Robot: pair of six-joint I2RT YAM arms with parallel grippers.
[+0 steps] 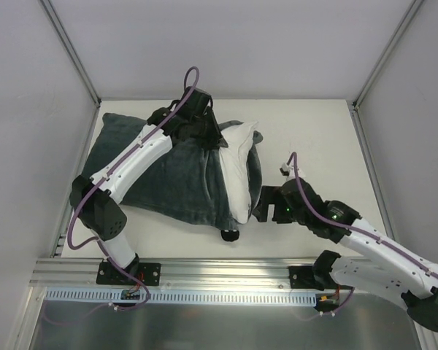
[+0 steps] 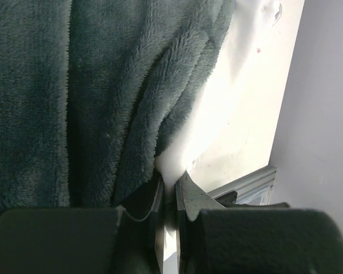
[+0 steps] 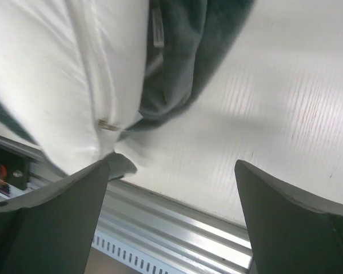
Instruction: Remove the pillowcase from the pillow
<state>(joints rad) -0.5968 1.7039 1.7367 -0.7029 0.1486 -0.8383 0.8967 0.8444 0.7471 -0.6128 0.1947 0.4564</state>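
The pillowcase (image 1: 160, 171), dark grey-teal plush, covers most of the pillow at the table's left. The white pillow (image 1: 241, 171) sticks out of its right-hand opening. My left gripper (image 1: 206, 138) rests on top at the edge of the opening. In the left wrist view its fingers (image 2: 186, 197) are almost together, with white pillow fabric (image 2: 170, 166) pinched between them and plush pillowcase (image 2: 103, 103) just to their left. My right gripper (image 1: 265, 205) is open and empty beside the pillow's near right corner. In the right wrist view (image 3: 171, 165) the pillow (image 3: 51, 74) lies by its left finger.
The bare white table (image 1: 314, 138) stretches to the right of the pillow. Grey walls stand at the back and sides. A metal rail (image 1: 226, 266) runs along the near edge. A small dark lump (image 1: 230, 235) lies at the pillow's near edge.
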